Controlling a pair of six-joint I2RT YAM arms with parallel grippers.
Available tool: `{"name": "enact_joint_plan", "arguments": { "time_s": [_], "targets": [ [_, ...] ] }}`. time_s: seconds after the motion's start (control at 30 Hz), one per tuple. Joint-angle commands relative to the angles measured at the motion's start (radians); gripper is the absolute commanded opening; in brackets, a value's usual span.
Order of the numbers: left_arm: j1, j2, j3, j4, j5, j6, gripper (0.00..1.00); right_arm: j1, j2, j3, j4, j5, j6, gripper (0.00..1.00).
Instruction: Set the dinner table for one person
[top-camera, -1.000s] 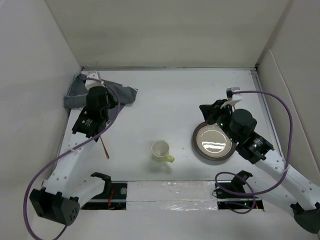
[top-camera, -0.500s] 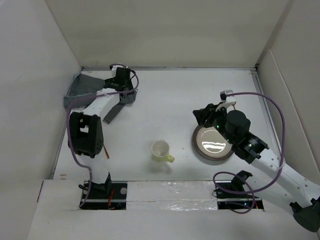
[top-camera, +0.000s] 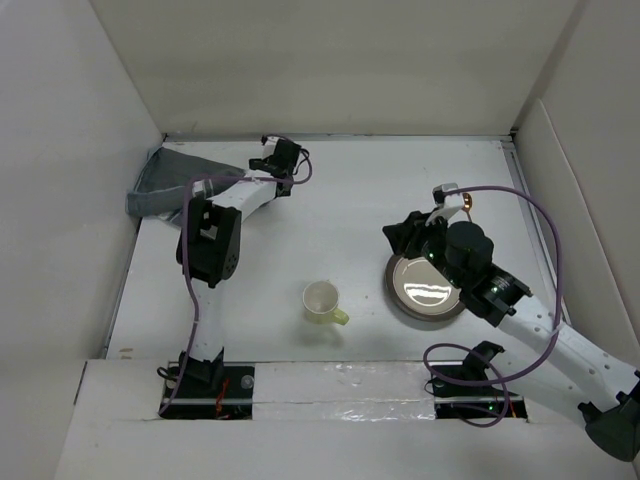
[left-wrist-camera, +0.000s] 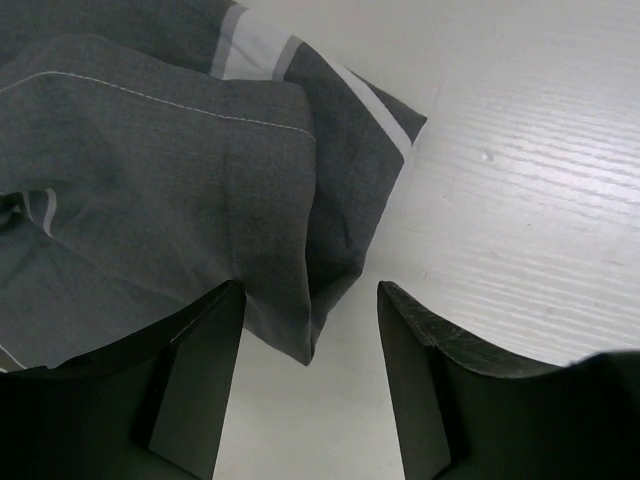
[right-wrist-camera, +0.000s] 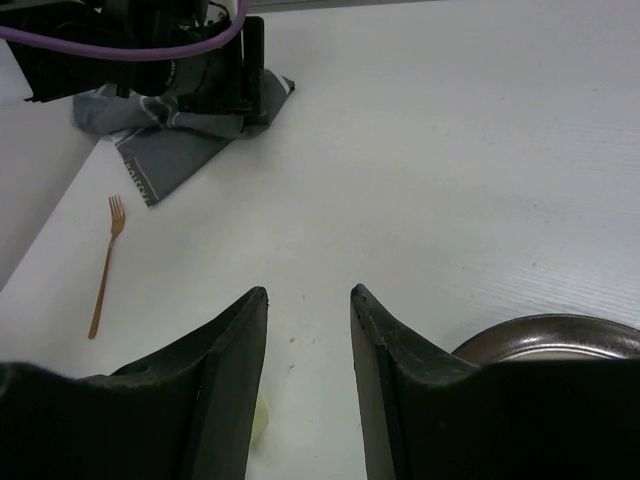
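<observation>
In the last 1 second the left arm has gone from crouching over the mat (top-camera: 172, 180) to a long reach. The left gripper (left-wrist-camera: 308, 300) is now at the mat's right edge, at about 11 o'clock on the table (top-camera: 340, 185). Its wrist view shows the jaws spread wide with a loose corner of the mat lying in the gap, and neither finger pinches the cloth, so it holds nothing. The mat is a crumpled heap in the 10 o'clock corner. Its right tip seems to lie where it was 1 second ago, though the arm hides part of it from above. The right arm has crept a little to the left and hangs over the far-left rim of the plate (top-camera: 428, 285) at 4 o'clock. The right gripper (right-wrist-camera: 307, 295) is also spread open and empty, with bare table between its fingers. The plate and the cup (top-camera: 321, 300) at 6 o'clock sit where they were. The fork (right-wrist-camera: 104, 268) lies on the left side near 8 o'clock; it shows in the right wrist view, while the left arm covers it from above. The table itself fills the whole floor of the scene under both arms. My reading is that setting has barely begun: the mat must be gripped, pulled out and flattened before the plate, cup and fork can go onto it.
</observation>
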Motion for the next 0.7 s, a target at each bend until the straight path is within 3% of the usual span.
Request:
{"name": "enact_joint_plan", "arguments": {
  "time_s": [0.0,0.3,0.33,0.5,0.57,0.63,0.67],
  "targets": [
    [-0.014,0.011,0.048,-0.061,-0.107,0.019,0.52,0.006,-0.013,0.010,0.006,0.034,-0.013,0.45],
    [-0.014,0.008,0.021,-0.011,-0.182,0.068,0.53,0.006,0.044,-0.007,0.039,0.007,-0.001,0.45],
    [-0.014,0.022,0.029,-0.009,-0.190,0.074,0.46,0.006,0.048,-0.007,0.039,-0.007,-0.001,0.45],
    [-0.014,0.083,0.094,-0.024,-0.227,0.097,0.31,0.006,0.056,0.001,0.020,-0.003,-0.001,0.45],
    [-0.014,0.094,0.103,-0.023,-0.225,0.097,0.12,0.006,0.039,0.005,0.006,0.026,-0.001,0.45],
    [-0.014,0.082,0.107,0.002,-0.228,0.099,0.00,0.006,0.025,-0.002,0.016,0.030,-0.012,0.45],
    [-0.025,0.077,0.139,-0.008,-0.221,0.094,0.00,0.006,0.019,-0.002,0.016,0.030,-0.012,0.45]
  ]
}}
